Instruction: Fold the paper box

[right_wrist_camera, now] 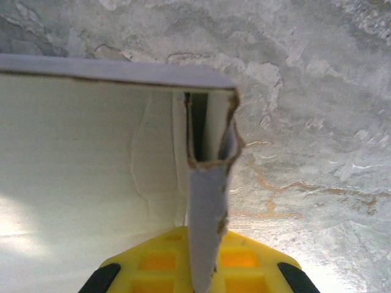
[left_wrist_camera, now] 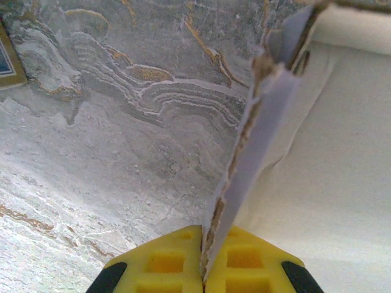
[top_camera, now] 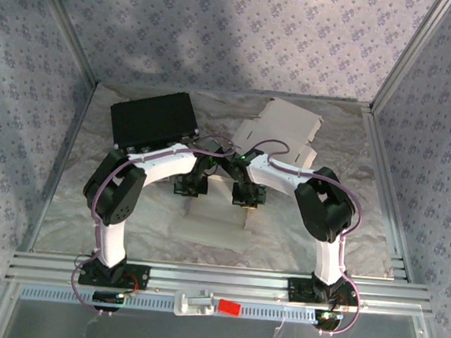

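The white paper box (top_camera: 215, 219) lies on the table between the two arms, near the middle. My left gripper (top_camera: 189, 187) comes down on its left side and my right gripper (top_camera: 247, 195) on its right side. Seen from the left wrist, the yellow fingers (left_wrist_camera: 162, 259) of the left gripper (left_wrist_camera: 203, 235) are shut on the torn edge of an upright box wall (left_wrist_camera: 259, 137). From the right wrist, the right gripper (right_wrist_camera: 204, 238) is shut on a folded double wall (right_wrist_camera: 208, 195) at a box corner, with the box floor (right_wrist_camera: 79, 171) to its left.
A black case (top_camera: 152, 119) sits at the back left. A flat, unfolded white cardboard sheet (top_camera: 284, 127) lies at the back centre-right. The marbled table surface (top_camera: 72, 203) is bounded by patterned walls and an aluminium rail (top_camera: 216, 279) at the near edge.
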